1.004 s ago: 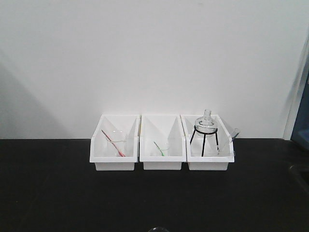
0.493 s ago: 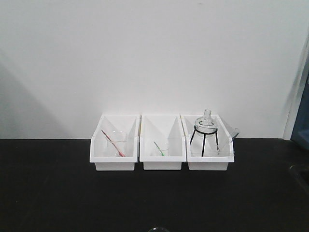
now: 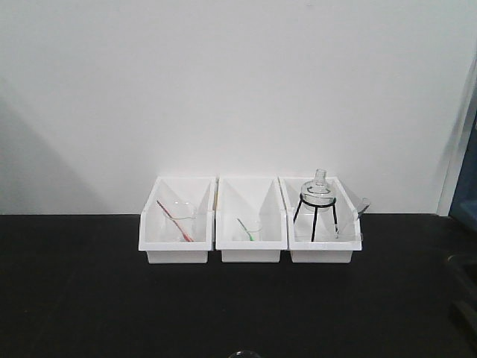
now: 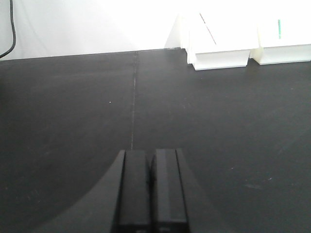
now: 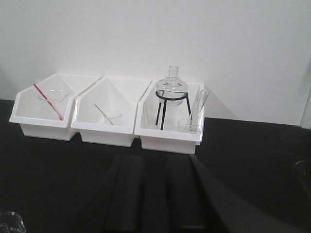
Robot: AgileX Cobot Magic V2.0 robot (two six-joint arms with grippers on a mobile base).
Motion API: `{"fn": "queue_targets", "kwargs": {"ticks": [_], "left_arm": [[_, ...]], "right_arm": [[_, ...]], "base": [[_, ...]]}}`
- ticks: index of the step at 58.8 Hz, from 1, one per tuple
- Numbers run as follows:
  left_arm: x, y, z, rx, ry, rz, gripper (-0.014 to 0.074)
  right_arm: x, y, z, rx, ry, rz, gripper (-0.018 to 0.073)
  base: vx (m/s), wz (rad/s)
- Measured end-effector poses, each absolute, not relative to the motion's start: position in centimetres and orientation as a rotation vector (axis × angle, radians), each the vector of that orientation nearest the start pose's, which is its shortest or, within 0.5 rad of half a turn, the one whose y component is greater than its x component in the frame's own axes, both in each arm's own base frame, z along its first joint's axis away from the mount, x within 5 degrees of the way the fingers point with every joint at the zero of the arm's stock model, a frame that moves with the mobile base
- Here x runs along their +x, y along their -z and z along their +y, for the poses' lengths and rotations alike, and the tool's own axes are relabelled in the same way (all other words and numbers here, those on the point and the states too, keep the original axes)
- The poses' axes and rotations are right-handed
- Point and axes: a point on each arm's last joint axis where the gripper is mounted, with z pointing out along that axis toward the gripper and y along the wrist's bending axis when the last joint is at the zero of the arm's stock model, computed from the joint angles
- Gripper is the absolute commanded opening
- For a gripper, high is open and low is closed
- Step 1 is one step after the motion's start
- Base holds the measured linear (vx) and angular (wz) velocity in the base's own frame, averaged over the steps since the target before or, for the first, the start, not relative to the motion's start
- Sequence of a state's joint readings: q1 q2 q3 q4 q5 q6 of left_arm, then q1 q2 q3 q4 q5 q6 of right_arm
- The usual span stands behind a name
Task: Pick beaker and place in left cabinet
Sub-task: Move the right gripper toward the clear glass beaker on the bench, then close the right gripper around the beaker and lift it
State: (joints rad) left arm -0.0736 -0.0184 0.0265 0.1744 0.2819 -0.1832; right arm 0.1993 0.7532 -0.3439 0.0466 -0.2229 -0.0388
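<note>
Only the rim of the clear glass beaker [image 3: 244, 354] shows at the bottom edge of the front view. In the right wrist view its marked glass wall [image 5: 8, 221] sits in the lower left corner, on the black table. My right gripper [image 5: 154, 162] hovers high over the table, open, with a bare gap between its dark fingers [image 5: 127, 194]; the beaker lies well to its left. My left gripper [image 4: 150, 154] is shut, pads together on nothing, above bare tabletop. The left cabinet is out of view.
Three white bins [image 3: 177, 250] stand in a row against the white wall. The right one holds a round glass flask on a black wire tripod [image 5: 171, 92] and a test tube [image 5: 199, 109]. The other two hold small glass cups with a red rod [image 5: 48, 102] and a green rod [image 3: 247, 230].
A dark shape has come into the lower right edge of the front view. The bins, the glassware and the beaker rim have not moved.
</note>
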Motion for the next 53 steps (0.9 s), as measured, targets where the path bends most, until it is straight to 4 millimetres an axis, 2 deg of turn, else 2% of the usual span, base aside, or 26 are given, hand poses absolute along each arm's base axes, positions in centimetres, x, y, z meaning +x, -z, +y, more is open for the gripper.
{"fn": "queue_targets", "kwargs": {"ticks": [6, 11, 26, 36, 42, 48, 53], "left_arm": [[5.4, -18.0, 0.0, 0.016, 0.022, 1.769, 0.0004], [5.4, -18.0, 0.0, 0.016, 0.022, 1.769, 0.0004], [5.4, -18.0, 0.0, 0.016, 0.022, 1.769, 0.0004], [5.4, -18.0, 0.0, 0.016, 0.022, 1.769, 0.0004], [5.4, -18.0, 0.0, 0.016, 0.022, 1.769, 0.0004], [5.4, -18.0, 0.0, 0.016, 0.022, 1.769, 0.0004], [5.4, -18.0, 0.0, 0.016, 0.022, 1.769, 0.0004]], "right_arm": [[15.3, -27.6, 3.0, -0.152, -0.148, 1.668, 0.065], [15.3, -27.7, 3.0, -0.15, -0.15, 1.665, 0.0731], [15.7, -27.7, 3.1, -0.106, -0.197, 1.645, 0.0699], [17.6, -26.4, 5.2, -0.284, -0.237, 1.634, 0.0655], [18.8, -24.8, 7.5, -0.458, -0.322, 1.627, 0.0632], [19.8, -22.6, 9.2, -0.554, -0.411, 1.658, 0.061], [20.1, -19.8, 9.9, -0.595, -0.48, 1.717, 0.0595]], "base": [[0.0, 0.0], [0.0, 0.0], [0.0, 0.0], [0.0, 0.0], [0.0, 0.0], [0.0, 0.0], [0.0, 0.0]]}}
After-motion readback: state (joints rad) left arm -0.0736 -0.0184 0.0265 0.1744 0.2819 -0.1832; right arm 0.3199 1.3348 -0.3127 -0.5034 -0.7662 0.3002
